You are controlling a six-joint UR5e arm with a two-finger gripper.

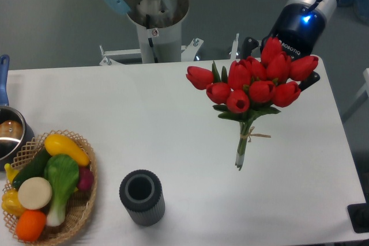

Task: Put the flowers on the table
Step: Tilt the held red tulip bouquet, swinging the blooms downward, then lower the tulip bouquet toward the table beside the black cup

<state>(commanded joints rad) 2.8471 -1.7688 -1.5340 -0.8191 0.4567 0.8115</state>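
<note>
The flowers, a bunch of red tulips with green leaves and twine round the stems, hang over the right part of the white table, with the stem ends pointing down toward the tabletop. My gripper sits behind the blooms and is shut on the flowers. Its black fingers show only at either side of the bunch; the rest of them is hidden by the tulips.
A dark grey ribbed cylinder vase stands open-topped near the front edge. A wicker basket of vegetables sits at the front left, with a metal pot behind it. The arm's base column rises behind the table.
</note>
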